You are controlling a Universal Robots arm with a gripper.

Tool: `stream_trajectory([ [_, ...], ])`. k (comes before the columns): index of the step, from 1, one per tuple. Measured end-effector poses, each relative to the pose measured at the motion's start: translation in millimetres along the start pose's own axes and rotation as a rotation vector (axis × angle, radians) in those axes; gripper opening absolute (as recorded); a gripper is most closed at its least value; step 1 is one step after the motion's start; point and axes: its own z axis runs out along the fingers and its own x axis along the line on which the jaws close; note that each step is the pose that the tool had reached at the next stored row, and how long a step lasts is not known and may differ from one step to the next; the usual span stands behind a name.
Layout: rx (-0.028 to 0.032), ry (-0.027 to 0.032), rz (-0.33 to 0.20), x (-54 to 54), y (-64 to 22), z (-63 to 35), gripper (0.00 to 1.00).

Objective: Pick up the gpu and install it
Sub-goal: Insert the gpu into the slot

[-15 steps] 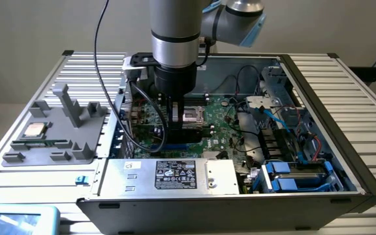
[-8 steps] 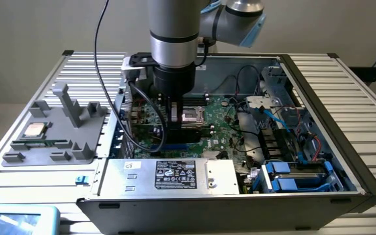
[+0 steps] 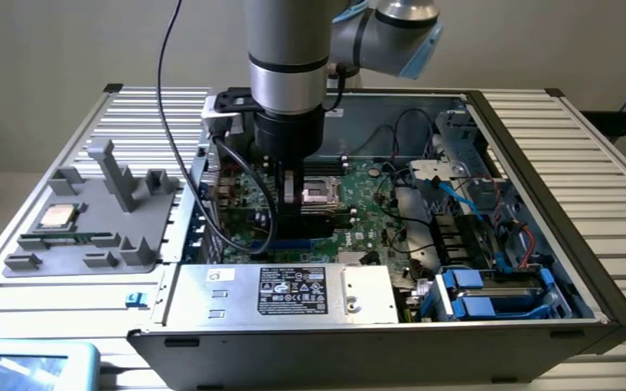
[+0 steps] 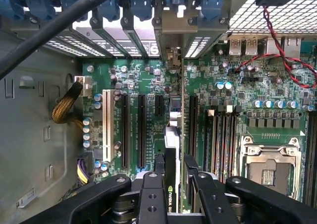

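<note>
Centrally on the slatted metal table, an open computer case is seen, its green motherboard exposed. The case is entered from above by the robot arm, near the case wall on the exterior view's left. A grey fixture is set along the table's edge at the exterior view's left; a square silver processor chip and a narrow green memory stick are carried on it. The gpu is held on edge over the motherboard's expansion slots, pointed lengthwise toward the case's rear wall with its blue latches. The gripper is closed on the card, one black finger pressed to each face. Whether the card's lower edge is seated in a slot cannot be told.
</note>
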Motion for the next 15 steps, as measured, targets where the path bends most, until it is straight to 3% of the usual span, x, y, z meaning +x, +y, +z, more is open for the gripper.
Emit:
stream_trajectory([
  [10,0.0033,0.0001,0.0,-0.1,0.7,1.7,0.25],
  [15,-0.0028,0.0001,0.0,-0.1,0.7,1.9,0.25],
])
